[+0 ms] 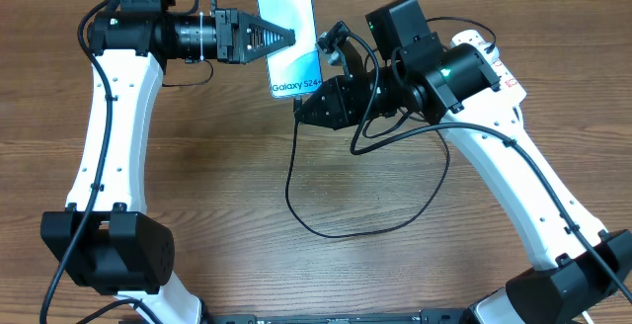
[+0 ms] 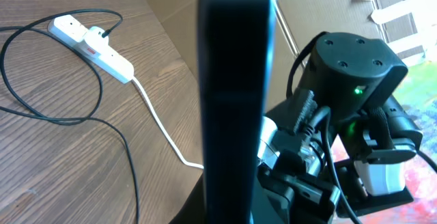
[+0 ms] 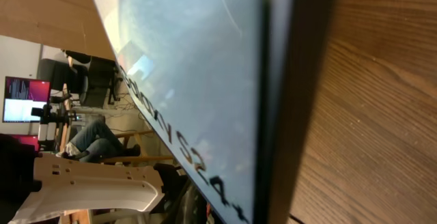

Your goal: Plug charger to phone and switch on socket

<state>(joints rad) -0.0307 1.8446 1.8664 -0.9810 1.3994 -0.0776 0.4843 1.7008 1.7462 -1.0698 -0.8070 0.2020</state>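
Note:
The phone [image 1: 291,33], light blue screen reading "Galaxy S24+", is held off the table at the back centre. My left gripper [image 1: 284,37] is shut on its left edge. In the left wrist view the phone [image 2: 232,94] is a dark edge-on slab. My right gripper [image 1: 304,110] sits just below the phone's bottom edge, with the black charger cable [image 1: 341,231] running out of its tip and looping over the table. The phone's screen [image 3: 198,80] covers the middle of the right wrist view, where my fingers are hidden. The socket [image 2: 92,46] lies flat with a plug in it.
The socket's white cord [image 2: 158,125] runs to the table's edge. Part of the socket [image 1: 497,64] shows behind my right arm in the overhead view. The black cable [image 2: 41,118] loops over the wood near the socket. Cardboard walls stand behind the table.

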